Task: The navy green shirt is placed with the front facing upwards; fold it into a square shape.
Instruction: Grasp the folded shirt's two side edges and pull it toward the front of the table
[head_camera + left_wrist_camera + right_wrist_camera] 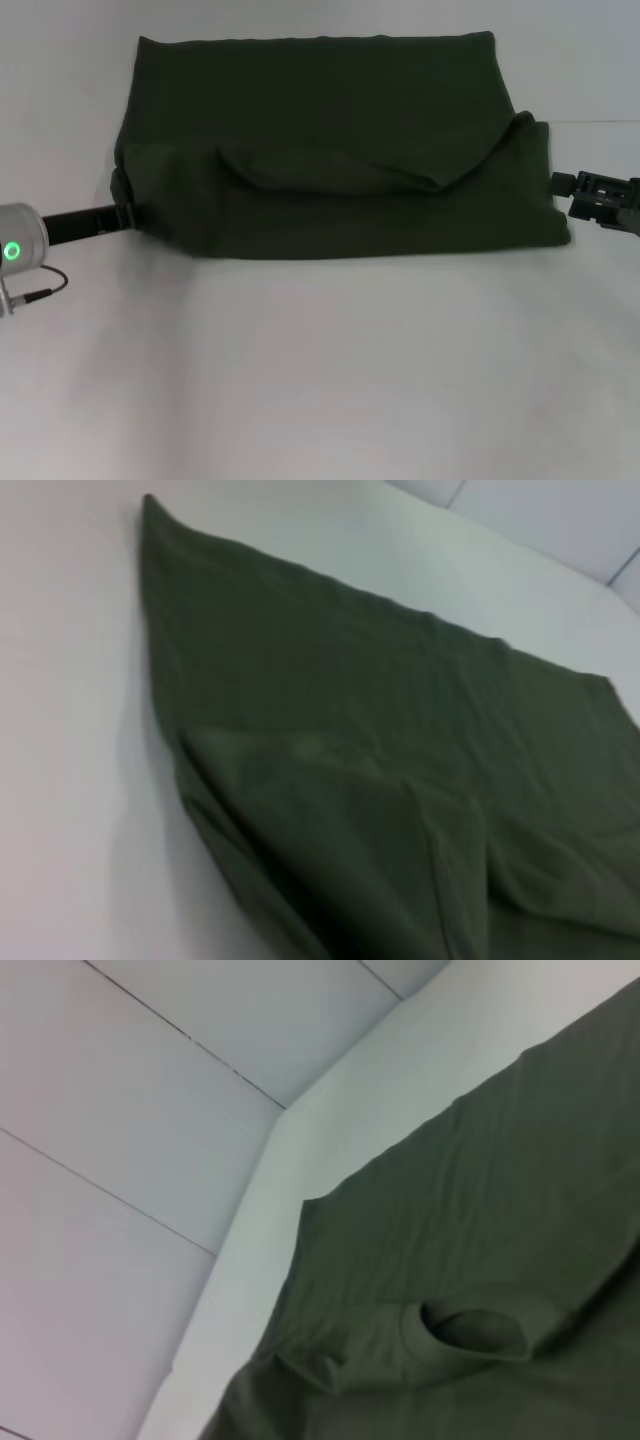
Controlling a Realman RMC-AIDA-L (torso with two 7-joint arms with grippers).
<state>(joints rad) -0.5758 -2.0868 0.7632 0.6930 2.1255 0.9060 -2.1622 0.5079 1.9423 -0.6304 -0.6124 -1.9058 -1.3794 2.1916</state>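
White table (320,380) fills the head view and carries the work. The navy green shirt (330,150) lies across the upper half of that view as a wide band, already doubled over: a loose curved flap (340,170) sags across its middle and the lower edge runs nearly straight. No lettering shows, so the front appears to be folded inward. The band is wider than deep, so a crosswise fold probably remains before it is square.

Left gripper (125,210), at the left edge, mid-height, touches the shirt's lower left corner; it is closing on the cloth. It seems placed there to lift that end.

Right gripper (565,185), at the right edge, stands just beside the shirt's right border, apart from the cloth; its opening cannot be told.
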